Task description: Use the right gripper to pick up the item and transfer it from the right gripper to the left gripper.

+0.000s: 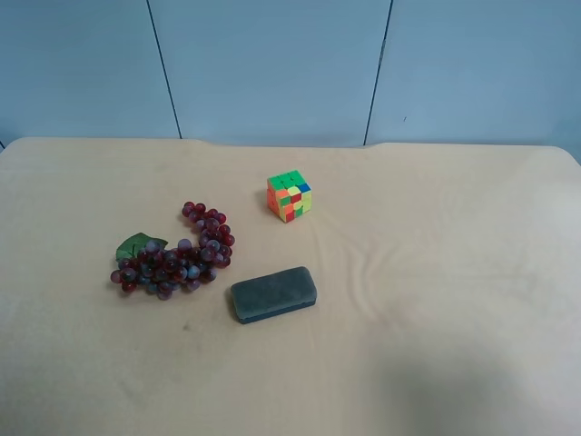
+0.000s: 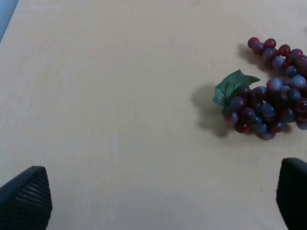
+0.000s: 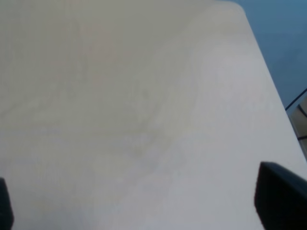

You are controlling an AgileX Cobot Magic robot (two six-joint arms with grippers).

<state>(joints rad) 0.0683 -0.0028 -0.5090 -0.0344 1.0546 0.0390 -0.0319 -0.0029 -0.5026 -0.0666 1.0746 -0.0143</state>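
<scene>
While both grippers' jaws gape wide over bare table point(image 1: 436, 300), the grapes point(image 1: 177, 259) lie beside the case point(image 1: 272, 293).

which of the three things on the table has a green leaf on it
The bunch of grapes, dark red and purplish, curved, with the leaf at one end. The puzzle cube is multicoloured squares, and the oblong case is plain dark grey-green.

Dark red/purple plastic-looking grape bunch point(image 1: 177, 259): glossy beads w/ highlights; its green leaf point(image 2: 233, 86) matt, veined. Multicoloured puzzle cube point(image 1: 290, 196): smooth, bright plastic. Dark grey-green oblong case point(image 1: 272, 293): matt, felt-like nap. Beige tabletop point(image 1: 436, 272): matt, smooth. Black left gripper finger point(image 2: 26, 199): fine-textured pad.
</scene>
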